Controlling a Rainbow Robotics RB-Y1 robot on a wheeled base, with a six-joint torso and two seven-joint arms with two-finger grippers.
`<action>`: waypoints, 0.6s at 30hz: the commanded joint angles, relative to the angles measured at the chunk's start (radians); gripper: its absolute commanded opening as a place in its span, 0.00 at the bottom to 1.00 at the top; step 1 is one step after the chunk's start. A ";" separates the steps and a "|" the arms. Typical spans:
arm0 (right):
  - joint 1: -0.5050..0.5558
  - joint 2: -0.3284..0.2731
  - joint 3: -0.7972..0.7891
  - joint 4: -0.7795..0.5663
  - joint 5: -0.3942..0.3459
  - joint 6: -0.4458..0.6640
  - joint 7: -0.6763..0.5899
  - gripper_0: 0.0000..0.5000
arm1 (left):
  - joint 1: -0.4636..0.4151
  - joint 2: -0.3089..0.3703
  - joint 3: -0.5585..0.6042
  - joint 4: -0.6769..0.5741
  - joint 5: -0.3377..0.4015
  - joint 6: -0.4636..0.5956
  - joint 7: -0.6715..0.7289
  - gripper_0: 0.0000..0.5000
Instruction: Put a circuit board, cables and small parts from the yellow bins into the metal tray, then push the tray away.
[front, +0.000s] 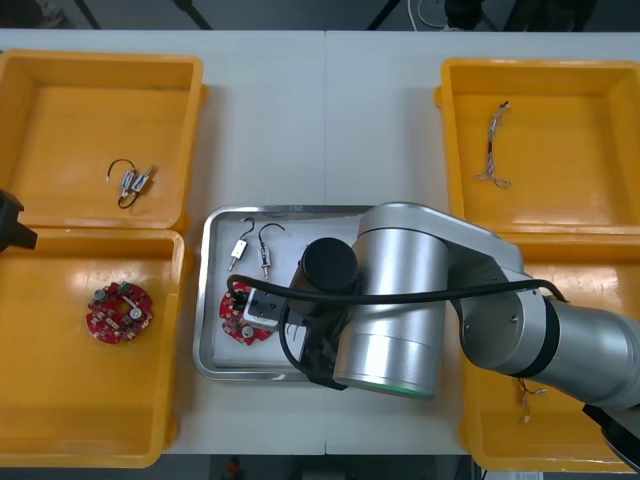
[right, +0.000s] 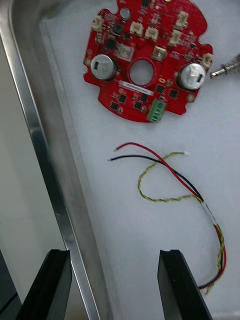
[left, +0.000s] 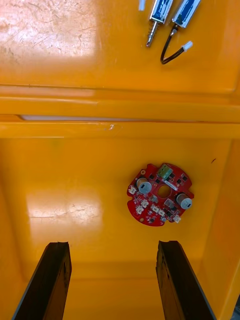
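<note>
The bench (front: 320, 120) holds yellow bins (front: 60, 80) at both sides and the metal tray (front: 212, 300) in the middle. The big silver right arm (front: 420, 300) reaches over the tray. The right fingers (right: 175, 285) hang just above one side of it, one finger by the shiny rim and the other over the white floor inside. The round red circuit board (right: 165, 75) lies flat in the tray, well ahead of the fingers. It has a hole in the middle, two round silver caps, a small green block and little white plugs. Between the board and the fingers lies a thin cable (right: 172, 172) of red, black and yellow wires, partly twisted. One end of it curls close beside one finger. Two small metal parts (front: 240, 250) with black hooked wires lie nearer the tray's far edge. The right fingers are wide apart and hold nothing. The left fingers (left: 55, 280) hang over a left bin, also wide apart and empty, and a second red board (left: 150, 200) lies flat beyond them.
</note>
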 joint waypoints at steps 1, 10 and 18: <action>-0.045 0.023 0.092 0.034 0.012 -0.066 0.052 1.00 | 0.039 0.049 0.045 -0.028 0.019 0.001 -0.092 1.00; -0.051 0.032 0.192 0.072 0.068 -0.088 0.051 1.00 | 0.065 0.049 0.051 -0.028 0.020 -0.037 -0.116 1.00; -0.051 0.064 0.232 0.124 0.116 -0.108 0.046 1.00 | 0.068 0.048 0.054 -0.028 0.014 -0.036 -0.124 1.00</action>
